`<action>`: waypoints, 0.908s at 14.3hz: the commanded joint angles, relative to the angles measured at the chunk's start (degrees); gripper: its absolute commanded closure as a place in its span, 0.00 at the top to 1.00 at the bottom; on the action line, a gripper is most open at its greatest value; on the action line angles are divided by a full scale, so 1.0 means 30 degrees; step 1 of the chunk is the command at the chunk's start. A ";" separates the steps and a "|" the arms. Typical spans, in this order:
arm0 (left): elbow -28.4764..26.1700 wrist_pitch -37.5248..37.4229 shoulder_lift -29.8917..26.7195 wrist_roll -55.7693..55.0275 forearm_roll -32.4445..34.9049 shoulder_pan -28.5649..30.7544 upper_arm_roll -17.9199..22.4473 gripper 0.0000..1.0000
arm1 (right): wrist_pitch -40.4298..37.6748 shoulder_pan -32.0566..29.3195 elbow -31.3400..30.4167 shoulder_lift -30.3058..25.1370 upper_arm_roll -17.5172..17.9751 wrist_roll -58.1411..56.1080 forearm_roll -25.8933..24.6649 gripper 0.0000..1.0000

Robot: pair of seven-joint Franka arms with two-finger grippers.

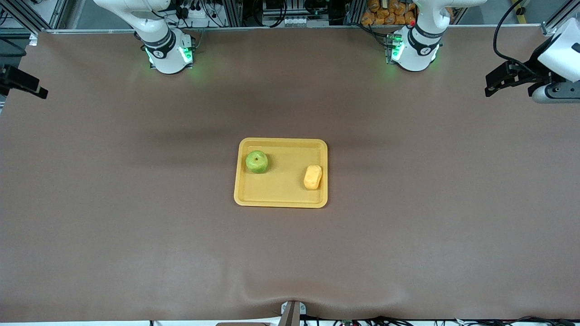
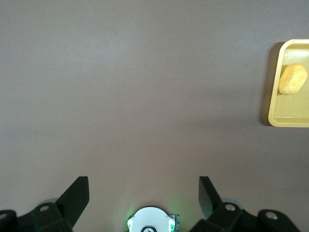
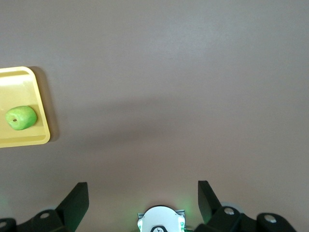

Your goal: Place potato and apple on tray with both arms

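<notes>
The yellow tray (image 1: pixel 283 183) lies in the middle of the table. The green apple (image 1: pixel 256 161) sits on it toward the right arm's end, stem dimple up. The yellow-orange potato (image 1: pixel 312 177) lies on it toward the left arm's end, close to the rim. My left gripper (image 1: pixel 491 86) is open and empty, high over the left arm's end of the table. My right gripper (image 1: pixel 27 86) is open and empty, over the right arm's end. The left wrist view shows the gripper (image 2: pixel 143 186), potato (image 2: pixel 292 79) and tray (image 2: pixel 289 116). The right wrist view shows the gripper (image 3: pixel 143 188), apple (image 3: pixel 21 117) and tray (image 3: pixel 21 84).
The brown table cover (image 1: pixel 136 217) spreads wide round the tray. The two arm bases (image 1: pixel 167 52) (image 1: pixel 414 50) stand with green lights along the edge farthest from the front camera. A small mount (image 1: pixel 292 312) sits at the nearest edge, where the cover ripples.
</notes>
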 commanded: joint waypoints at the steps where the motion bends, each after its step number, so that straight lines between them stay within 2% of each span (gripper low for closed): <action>1: -0.0165 -0.0489 -0.0467 -0.0192 -0.0216 -0.0155 0.0021 1.00 | 0.0144 0.0254 0.0046 0.0509 -0.0052 0.0053 -0.0357 1.00; 13: 0.0977 -0.1164 0.0117 -0.0017 0.0077 -0.0156 0.0079 1.00 | 0.0408 0.0401 0.0076 0.0656 -0.0052 -0.0006 -0.0328 1.00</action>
